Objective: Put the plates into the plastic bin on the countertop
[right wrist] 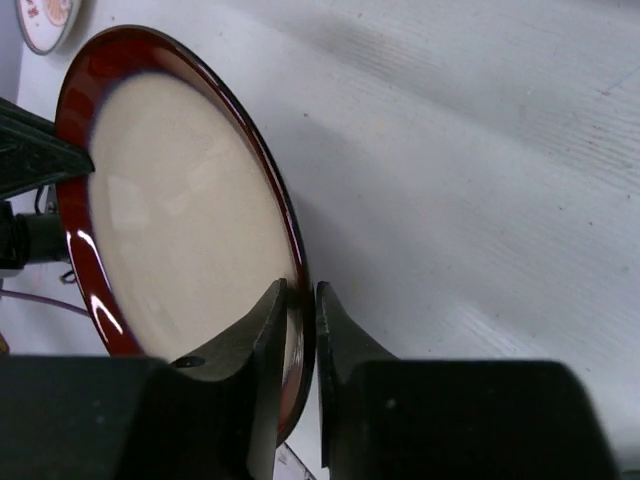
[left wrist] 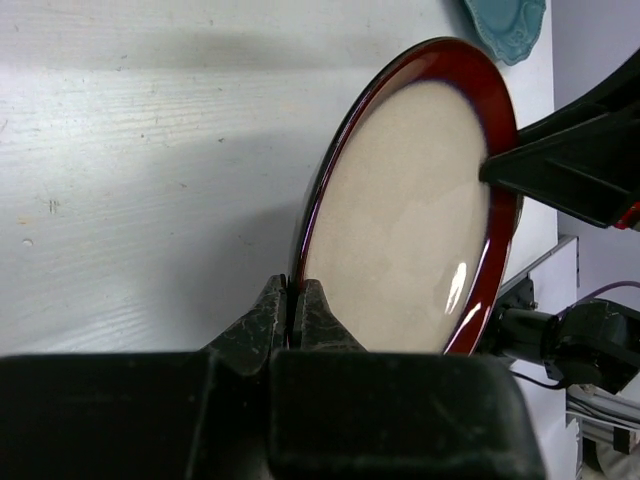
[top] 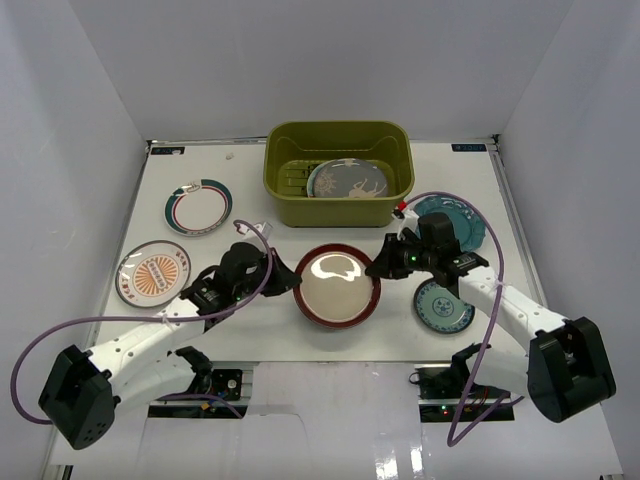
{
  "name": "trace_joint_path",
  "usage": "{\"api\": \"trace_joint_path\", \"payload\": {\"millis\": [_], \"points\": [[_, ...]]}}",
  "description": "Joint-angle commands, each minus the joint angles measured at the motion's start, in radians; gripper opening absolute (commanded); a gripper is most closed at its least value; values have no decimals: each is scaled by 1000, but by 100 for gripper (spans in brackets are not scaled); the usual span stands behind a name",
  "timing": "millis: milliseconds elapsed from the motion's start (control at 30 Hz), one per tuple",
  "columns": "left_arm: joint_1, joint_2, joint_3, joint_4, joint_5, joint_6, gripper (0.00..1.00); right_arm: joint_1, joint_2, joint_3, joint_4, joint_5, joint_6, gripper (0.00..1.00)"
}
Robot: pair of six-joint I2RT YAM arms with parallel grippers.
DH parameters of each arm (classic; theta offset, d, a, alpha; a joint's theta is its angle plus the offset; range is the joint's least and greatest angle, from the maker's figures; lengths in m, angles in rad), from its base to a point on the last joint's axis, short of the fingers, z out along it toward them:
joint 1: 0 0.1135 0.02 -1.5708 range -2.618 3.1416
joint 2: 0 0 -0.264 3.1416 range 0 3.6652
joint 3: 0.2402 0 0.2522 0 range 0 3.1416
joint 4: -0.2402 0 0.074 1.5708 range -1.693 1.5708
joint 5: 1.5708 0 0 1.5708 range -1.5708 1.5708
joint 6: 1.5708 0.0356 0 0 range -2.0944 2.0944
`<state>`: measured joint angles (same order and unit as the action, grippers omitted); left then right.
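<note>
Two robot arms hold a dark red glossy round plate with a cream centre (top: 336,285) from opposite sides, near the front middle of the flat white tabletop (top: 450,175). The left end effector (top: 290,283) is clenched on the plate's left rim. In the left wrist view its black fingers (left wrist: 262,325) are pressed together over the red edge. The right end effector (top: 378,268) grasps the opposite rim. In the right wrist view its two fingers (right wrist: 345,345) stand close on either side of the edge. The plate hangs clear of the tabletop.

Beyond the held plate, at the far middle of the tabletop, sits the olive-green rectangular plastic bin (top: 340,212), apart from the plate. A grey-blue round plate with a pale pattern (top: 345,181) lies flat on the bin's ribbed bottom, toward its right side.

Four more plates lie flat on the tabletop. A white round plate with a striped rim (top: 198,207) is at the far left. An orange-patterned round plate (top: 152,272) lies nearer, just beside the left arm. On the right, a teal scalloped plate (top: 455,215) is partly hidden behind the right arm. A small teal patterned plate (top: 443,306) lies close against that arm's forearm.
</note>
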<state>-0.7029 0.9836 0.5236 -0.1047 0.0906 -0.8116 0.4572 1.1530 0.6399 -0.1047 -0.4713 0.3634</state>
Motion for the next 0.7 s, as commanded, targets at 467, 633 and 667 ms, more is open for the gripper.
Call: {"api": "trace_joint_path", "payload": {"millis": [467,633,667], "points": [[11,-143,343,-160,-169,224,98,-61,115,438,207,-219,252,8],[11,-258,352,-230,-279,252,98,-138,249,644,206,-164,269,8],[11,-269,345,-246,-285,253,98,-161,276,706,203,-123,267,8]]}}
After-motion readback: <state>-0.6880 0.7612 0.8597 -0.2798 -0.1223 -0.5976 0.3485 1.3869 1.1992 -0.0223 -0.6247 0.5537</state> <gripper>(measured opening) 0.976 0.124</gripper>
